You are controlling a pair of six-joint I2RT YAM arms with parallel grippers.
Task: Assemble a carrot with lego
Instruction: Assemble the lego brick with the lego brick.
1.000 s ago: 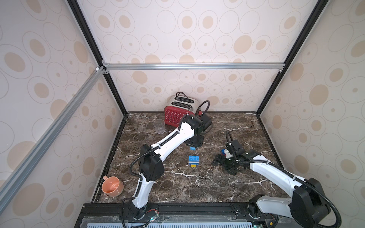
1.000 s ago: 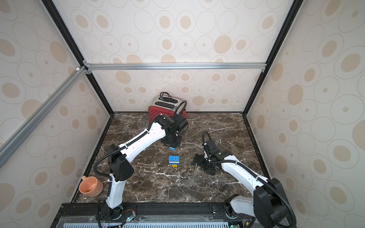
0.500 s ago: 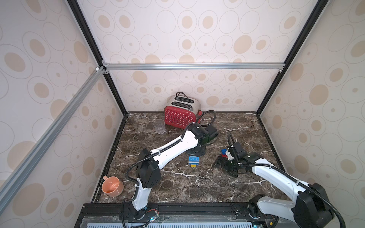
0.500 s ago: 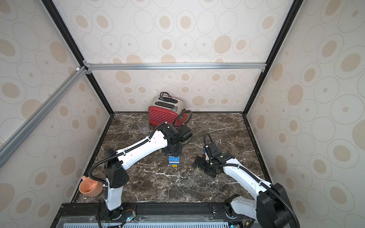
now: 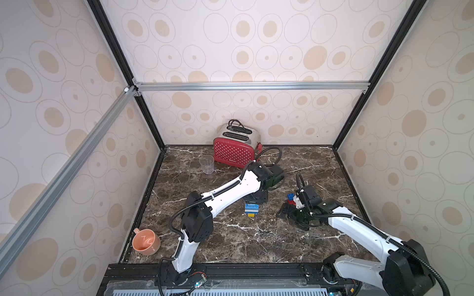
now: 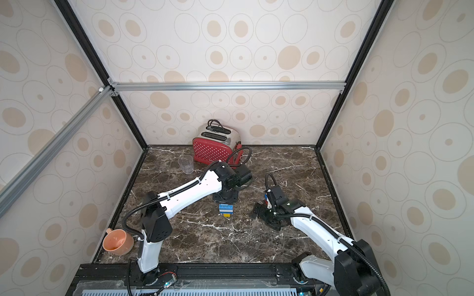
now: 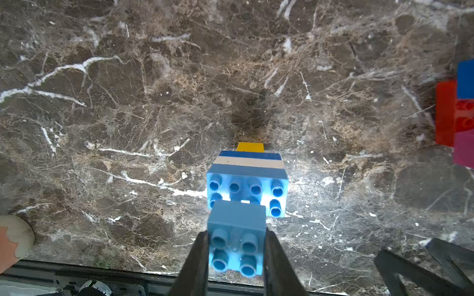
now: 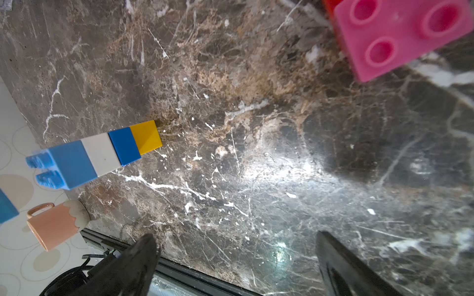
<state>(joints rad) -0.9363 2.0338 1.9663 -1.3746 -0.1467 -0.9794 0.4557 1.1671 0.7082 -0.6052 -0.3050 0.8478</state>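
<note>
Gripped blue brick (image 7: 236,228) in left end effector (image 7: 236,247), poised at stud end of carrot (image 7: 247,166) standing upright on worktop (image 5: 256,243). Had right end effector (image 8: 236,238) wide open, empty. Attaching step; next likely needed stud alignment, firm press.

Dark brown marble tabletop (image 5: 230,241), white-veined. At back edge: red white-dotted toaster with chrome top (image 5: 233,152). Just beside it, toward left: clear plastic cup (image 5: 206,164), upright. Front-left corner: peach ceramic mug (image 5: 146,242). Mid-table: stack of joined plastic bricks (image 5: 251,210), yellow, blue, white, light blue, standing upright, yellow end down. Right of stack, apart: cluster of red, blue, pink bricks (image 5: 291,198).
</note>
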